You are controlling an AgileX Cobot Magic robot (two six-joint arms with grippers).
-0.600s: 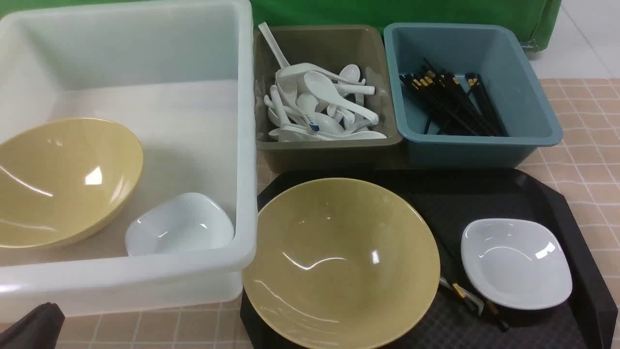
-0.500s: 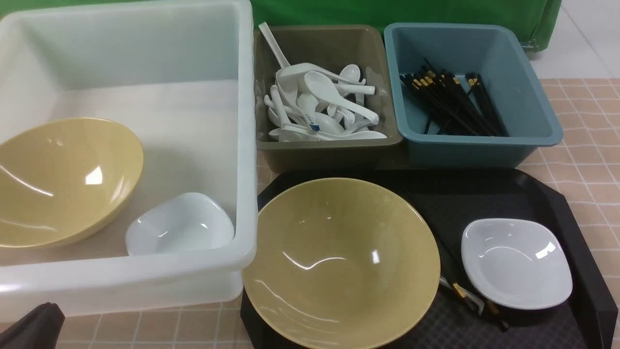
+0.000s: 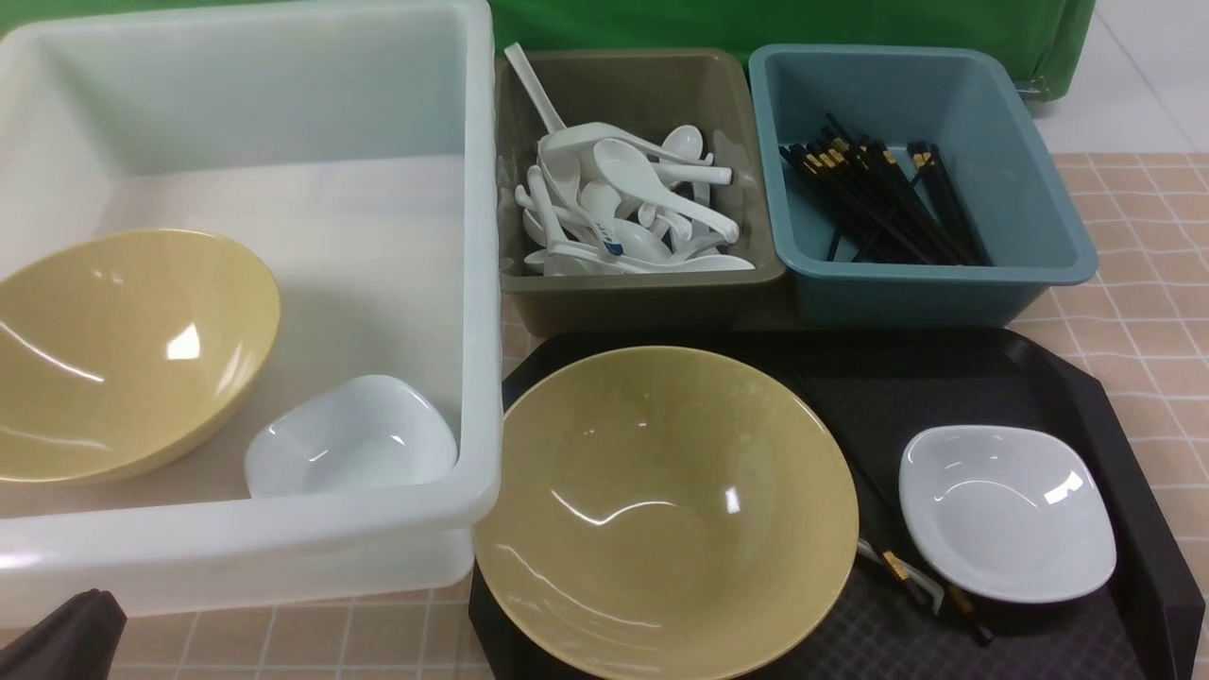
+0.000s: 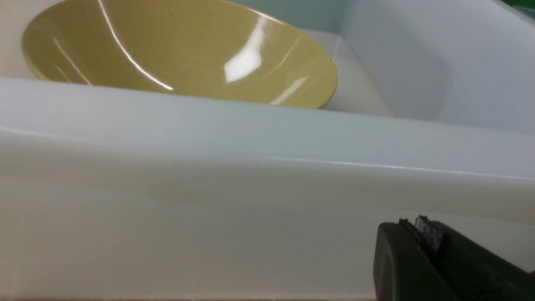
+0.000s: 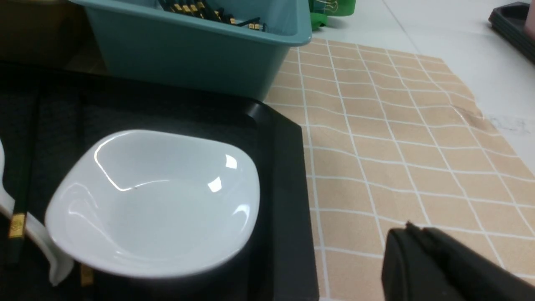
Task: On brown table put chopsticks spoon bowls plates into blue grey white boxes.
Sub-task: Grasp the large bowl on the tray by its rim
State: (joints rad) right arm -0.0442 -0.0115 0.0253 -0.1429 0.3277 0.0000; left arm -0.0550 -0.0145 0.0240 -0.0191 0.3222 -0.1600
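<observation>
A large yellow bowl and a white square plate sit on a black tray, with black chopsticks and a white spoon between them. The white box holds another yellow bowl and a white plate. The grey box holds white spoons. The blue box holds black chopsticks. My left gripper is shut and empty in front of the white box's near wall. My right gripper is shut and empty over the tablecloth, beside the white plate.
A tan checked cloth covers the table to the right of the tray. A green backdrop stands behind the boxes. Bare white table top lies beyond the cloth.
</observation>
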